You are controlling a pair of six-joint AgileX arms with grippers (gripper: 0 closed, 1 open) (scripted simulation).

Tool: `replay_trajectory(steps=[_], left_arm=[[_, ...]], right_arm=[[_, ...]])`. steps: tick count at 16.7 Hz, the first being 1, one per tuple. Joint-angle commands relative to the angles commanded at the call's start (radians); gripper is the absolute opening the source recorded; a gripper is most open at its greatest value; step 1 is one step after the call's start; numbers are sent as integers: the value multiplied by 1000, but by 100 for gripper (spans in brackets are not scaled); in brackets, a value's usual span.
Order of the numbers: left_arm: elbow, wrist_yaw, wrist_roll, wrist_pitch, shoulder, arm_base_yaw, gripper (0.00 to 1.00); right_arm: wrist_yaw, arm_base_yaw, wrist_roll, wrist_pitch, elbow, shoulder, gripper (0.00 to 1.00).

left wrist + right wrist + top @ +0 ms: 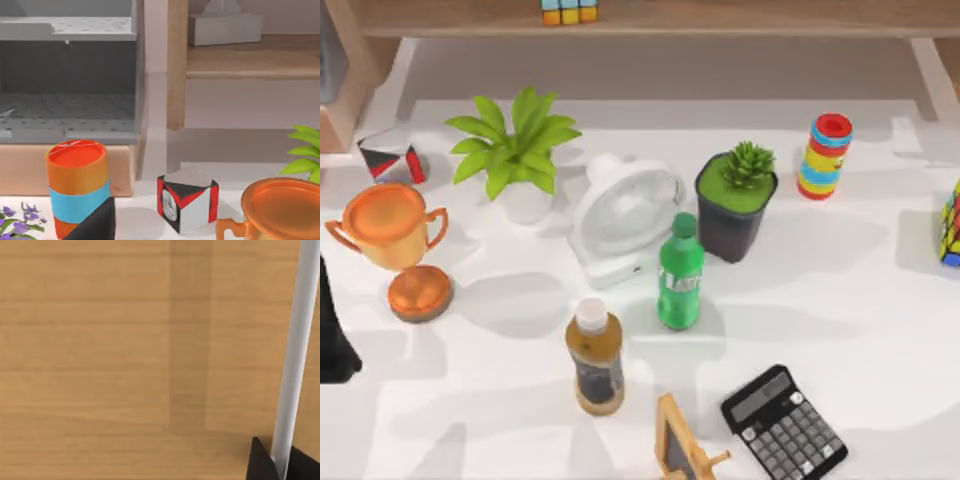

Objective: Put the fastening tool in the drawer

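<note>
In the right wrist view, the fastening tool (296, 340) is a slim white-grey bar standing upright in front of a wooden panel (125, 340). Its lower end sits between the two dark fingertips of my right gripper (282, 466), which is shut on it. The left wrist view shows the grey drawer (70, 107) with its perforated floor exposed, set in a wooden cabinet (177, 65). One dark fingertip (97, 220) of my left gripper shows at that view's edge. Part of my left arm (335, 340) shows as a dark shape at the table's left edge.
The table holds an orange trophy (395, 235), leafy plant (515, 145), white fan (625, 215), potted succulent (738, 200), green bottle (681, 275), brown bottle (595, 360), black calculator (783, 425) and ring stack (825, 155). A red-black-white cube (187, 205) and an orange-blue cylinder (77, 185) stand near the drawer.
</note>
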Motion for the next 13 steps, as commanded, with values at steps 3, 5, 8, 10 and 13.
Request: replay_trajectory(steps=[3, 5, 8, 10, 13], left_arm=[[0, 0, 0, 0, 0, 0, 100], [0, 0, 0, 0, 0, 0, 100], [0, 0, 0, 0, 0, 0, 100], [0, 0, 0, 0, 0, 0, 100], [0, 0, 0, 0, 0, 0, 100]], right_arm=[[3, -2, 2, -11, 11, 8, 0], [17, 9, 1, -39, 66, 32, 0], [35, 26, 1, -76, 152, 61, 0], [46, 41, 3, -109, 216, 88, 0], [64, 59, 1, -156, 277, 123, 0]])
